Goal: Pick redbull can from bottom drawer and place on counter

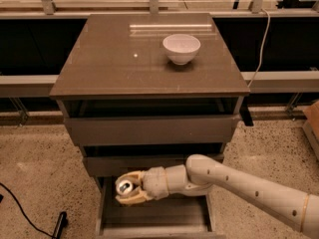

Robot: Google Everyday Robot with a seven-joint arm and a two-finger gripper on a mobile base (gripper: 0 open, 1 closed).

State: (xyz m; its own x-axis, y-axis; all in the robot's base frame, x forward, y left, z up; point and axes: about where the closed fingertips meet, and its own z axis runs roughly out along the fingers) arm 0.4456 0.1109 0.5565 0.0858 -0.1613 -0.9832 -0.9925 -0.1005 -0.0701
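1. The robot's pale arm (239,183) comes in from the 4 o'clock corner. It reaches low and nearly level toward 9 o'clock, across the front of the cabinet.
2. At its end, the tool (121,189) sits over the open bottom drawer (159,217), near the drawer's 10 o'clock corner.
3. One of the tool's fingers (131,176) lies above the redbull can (123,186) and the other below it, and the two are clamped on the can.
4. The can's shiny round top faces up toward the camera. It seems to be lifted off the drawer floor, though the angle makes this hard to confirm.
5. The rest of the bottom drawer shows only its flat grey floor.
6. The two upper drawers (149,130) stand slightly open, their insides dark.
7. On the glossy surface (109,59) above, a white bowl (181,48) stands upright toward 1 o'clock, well apart from the can.
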